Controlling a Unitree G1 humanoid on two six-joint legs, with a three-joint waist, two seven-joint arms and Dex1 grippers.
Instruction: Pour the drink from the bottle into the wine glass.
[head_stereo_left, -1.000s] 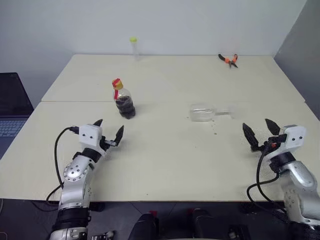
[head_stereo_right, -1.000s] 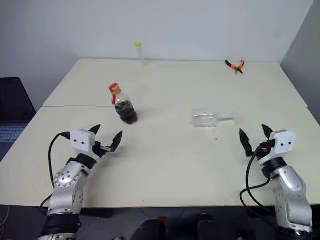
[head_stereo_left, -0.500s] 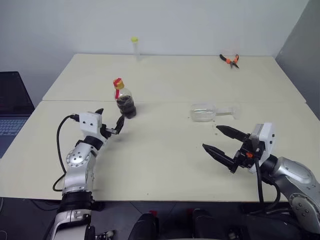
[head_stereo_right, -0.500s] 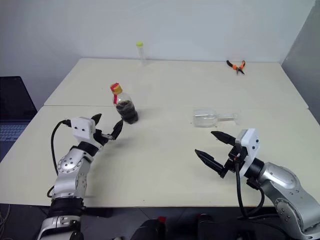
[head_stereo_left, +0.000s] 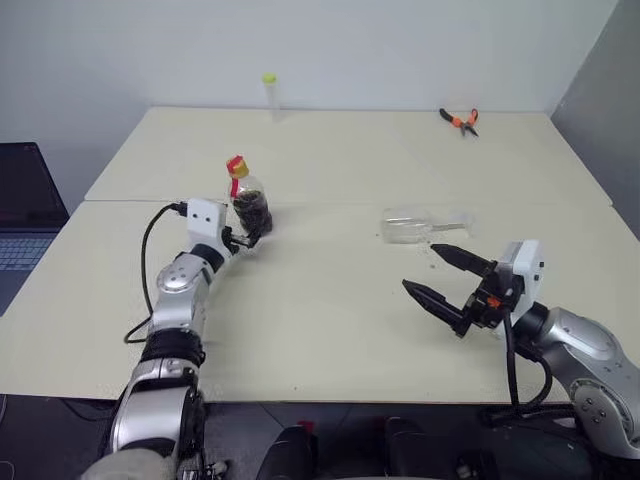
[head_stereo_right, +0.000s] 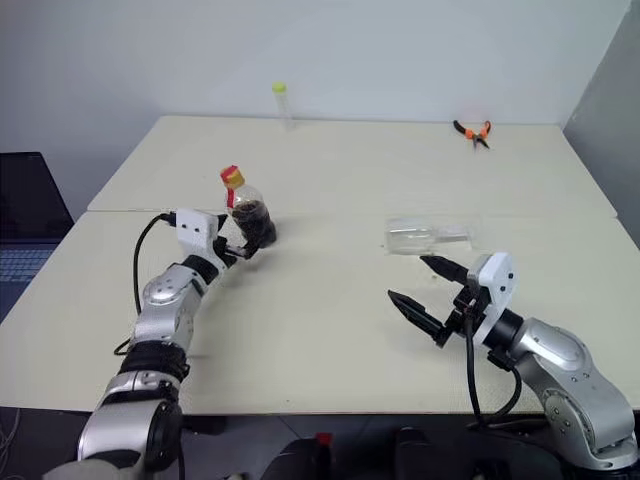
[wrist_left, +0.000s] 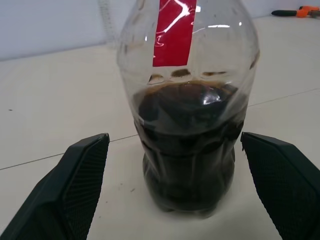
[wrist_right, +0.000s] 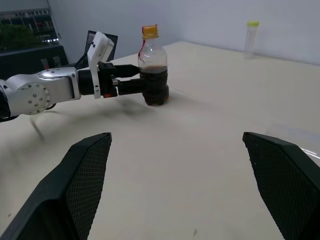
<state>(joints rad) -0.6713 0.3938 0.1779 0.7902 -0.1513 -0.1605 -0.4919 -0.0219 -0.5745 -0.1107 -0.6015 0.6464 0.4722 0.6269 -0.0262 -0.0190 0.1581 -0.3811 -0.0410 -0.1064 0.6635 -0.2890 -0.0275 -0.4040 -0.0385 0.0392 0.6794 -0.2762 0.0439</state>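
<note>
The bottle (head_stereo_left: 247, 198) is seen standing upright on the tabletop (head_stereo_left: 330, 310), left of centre, just by the seam between the two boards; the drink (wrist_left: 190, 145) fills only its lower belly, dark brown under the red label; the left gripper (head_stereo_left: 243, 236) is held level at the bottle's base with jaws wide open, one finger to either side of the belly, and in the left wrist view clear gaps are seen between the pads and the plastic, so nothing is gripped. The wine glass (head_stereo_left: 412, 225) is found lying on its side right of centre, stem pointing to the right, well apart from the bottle. The right gripper (head_stereo_left: 445, 277) is held above the tabletop just in front of the glass, jaws spread wide and empty, pointed across toward the left; a thin yellow-capped tube (head_stereo_left: 269, 95) is stood at the far edge; orange-handled pliers (head_stereo_left: 458, 120) are laid at the far right; a laptop (head_stereo_left: 25, 215) is glimpsed off the left side.
</note>
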